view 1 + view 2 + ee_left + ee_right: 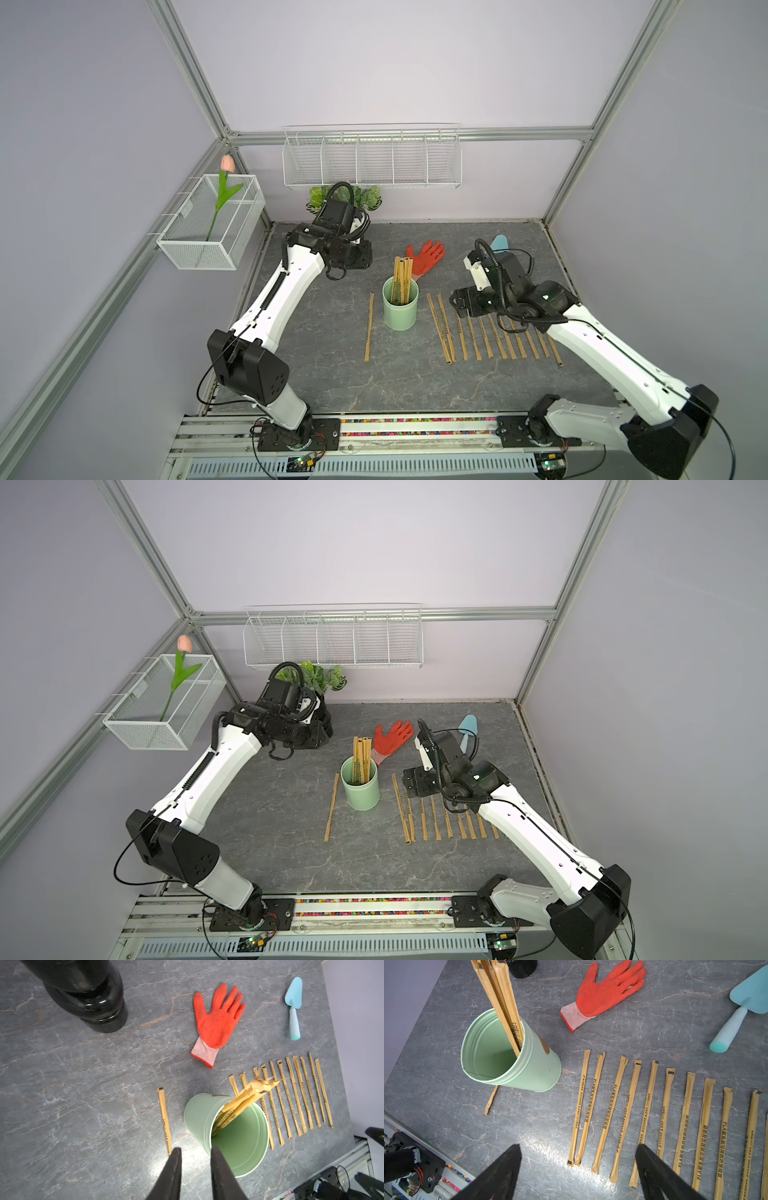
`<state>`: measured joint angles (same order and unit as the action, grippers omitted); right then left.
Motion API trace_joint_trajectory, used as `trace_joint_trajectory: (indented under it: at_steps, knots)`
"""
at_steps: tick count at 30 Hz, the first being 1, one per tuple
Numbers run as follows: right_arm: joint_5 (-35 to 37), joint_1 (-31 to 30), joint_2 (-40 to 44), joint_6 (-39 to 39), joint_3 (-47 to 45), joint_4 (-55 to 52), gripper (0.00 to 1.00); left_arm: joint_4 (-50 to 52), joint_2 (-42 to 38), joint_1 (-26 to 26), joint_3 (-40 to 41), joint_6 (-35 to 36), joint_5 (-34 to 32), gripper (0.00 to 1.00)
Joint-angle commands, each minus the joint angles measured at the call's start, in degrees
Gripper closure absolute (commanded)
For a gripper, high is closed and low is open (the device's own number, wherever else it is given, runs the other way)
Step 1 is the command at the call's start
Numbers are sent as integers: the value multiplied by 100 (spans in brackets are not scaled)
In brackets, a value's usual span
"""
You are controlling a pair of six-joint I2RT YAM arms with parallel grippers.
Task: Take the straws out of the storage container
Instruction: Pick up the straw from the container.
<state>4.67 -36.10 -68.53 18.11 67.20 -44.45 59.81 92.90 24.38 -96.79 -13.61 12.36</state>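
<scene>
The left gripper [196, 1150] was parted slightly and held nothing. The right gripper [577, 1147] gaped wide and was also empty. Only the wrist views showed these jaws. The mint-green cup [400, 313] stood upright on the table [332, 374], holding several tan, dark-printed straws [402, 276]. More straws [643, 1118] lay in a row to its right, and a single straw [369, 328] to its left.

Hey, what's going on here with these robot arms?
Straws are being taken out of a mint-green cup. A handful stand in it; a row lies on the table by the right gripper, a single straw on the cup's other side. The left gripper and the right are both open, holding nothing.
</scene>
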Motion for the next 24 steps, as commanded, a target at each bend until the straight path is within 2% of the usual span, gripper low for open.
trace_joint_trajectory:
  at_steps: [1,10,24]
  knots:
    - [-18,-11,-79,105,121,14,11,-304,239,52,262,210,324,73]
    - [-27,-9,-133,137,95,-29,11,-345,393,538,216,384,192,73]
    - [-8,-4,-179,140,56,-70,11,-321,751,678,-1,344,175,72]
